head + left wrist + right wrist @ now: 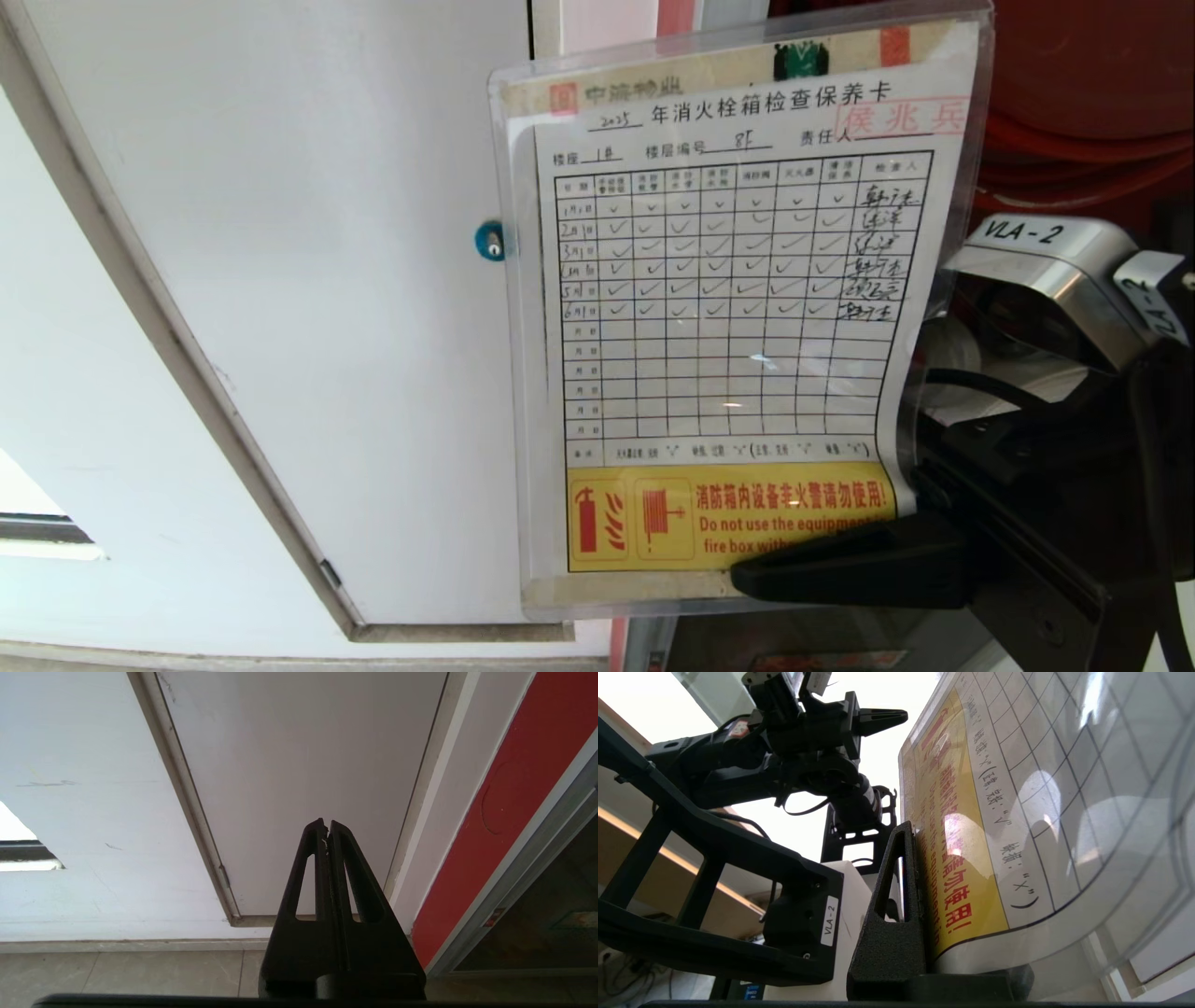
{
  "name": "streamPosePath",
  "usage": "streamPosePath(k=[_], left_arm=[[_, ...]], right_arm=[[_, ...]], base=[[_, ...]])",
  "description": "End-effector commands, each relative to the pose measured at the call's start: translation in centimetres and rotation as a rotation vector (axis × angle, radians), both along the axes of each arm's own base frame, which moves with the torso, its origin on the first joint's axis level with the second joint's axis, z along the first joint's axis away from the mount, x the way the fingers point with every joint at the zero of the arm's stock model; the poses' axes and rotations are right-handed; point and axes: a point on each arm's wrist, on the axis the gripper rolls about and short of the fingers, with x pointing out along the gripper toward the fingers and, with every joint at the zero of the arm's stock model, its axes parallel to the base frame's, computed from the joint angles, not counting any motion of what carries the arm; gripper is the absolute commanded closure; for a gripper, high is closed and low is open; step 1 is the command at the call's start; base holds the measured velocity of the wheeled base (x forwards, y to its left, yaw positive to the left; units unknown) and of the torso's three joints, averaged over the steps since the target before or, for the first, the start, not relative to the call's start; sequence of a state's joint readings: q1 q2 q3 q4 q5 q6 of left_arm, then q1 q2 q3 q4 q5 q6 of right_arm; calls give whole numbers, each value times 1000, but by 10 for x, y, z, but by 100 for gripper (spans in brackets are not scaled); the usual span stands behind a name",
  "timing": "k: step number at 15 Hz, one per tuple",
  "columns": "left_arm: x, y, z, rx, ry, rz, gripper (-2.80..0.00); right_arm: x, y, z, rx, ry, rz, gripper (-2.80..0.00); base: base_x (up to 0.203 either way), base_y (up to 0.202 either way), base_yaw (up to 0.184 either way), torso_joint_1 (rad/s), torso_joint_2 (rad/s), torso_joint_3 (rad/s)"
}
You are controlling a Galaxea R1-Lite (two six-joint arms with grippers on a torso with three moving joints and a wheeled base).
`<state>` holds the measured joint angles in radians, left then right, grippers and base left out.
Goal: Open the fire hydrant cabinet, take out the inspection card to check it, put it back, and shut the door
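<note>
Inspection card point(738, 308) held up before head camera, pinched at lower yellow corner by right pincer point(845, 560). Light, flexible, glossy sleeve: bows, likely slippery. Left pincer point(327, 828) pressed together, idle.

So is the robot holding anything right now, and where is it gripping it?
The right gripper pinches the inspection card at its lower yellow-strip corner; the left gripper holds nothing.

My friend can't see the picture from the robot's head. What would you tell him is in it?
The right gripper holds the inspection card up by its yellow bottom strip, its printed grid of check marks facing the camera. Behind it is a white door with a blue round lock.
</note>
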<state>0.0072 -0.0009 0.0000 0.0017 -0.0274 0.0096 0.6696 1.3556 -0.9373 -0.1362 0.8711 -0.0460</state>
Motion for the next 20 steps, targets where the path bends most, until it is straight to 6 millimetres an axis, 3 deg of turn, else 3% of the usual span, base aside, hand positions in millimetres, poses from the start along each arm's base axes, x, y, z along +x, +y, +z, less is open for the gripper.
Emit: streamPosePath(k=[1, 9, 16, 20], left_arm=[[0, 0, 0, 0, 1, 0, 0], [0, 0, 0, 0, 1, 0, 0], [0, 0, 0, 1, 1, 0, 0], [0, 0, 0, 1, 1, 0, 0]], right_arm=[[-2, -1, -2, 0, 2, 5, 0], [-27, -23, 0, 11, -35, -50, 0], [-84, -78, 10, -20, -161, -462, 0], [-105, -100, 13, -167, -227, -644, 0]], base=[[0, 0, 0, 0, 0, 0], [0, 0, 0, 0, 0, 0], [0, 0, 0, 0, 0, 0], [0, 0, 0, 0, 0, 0]])
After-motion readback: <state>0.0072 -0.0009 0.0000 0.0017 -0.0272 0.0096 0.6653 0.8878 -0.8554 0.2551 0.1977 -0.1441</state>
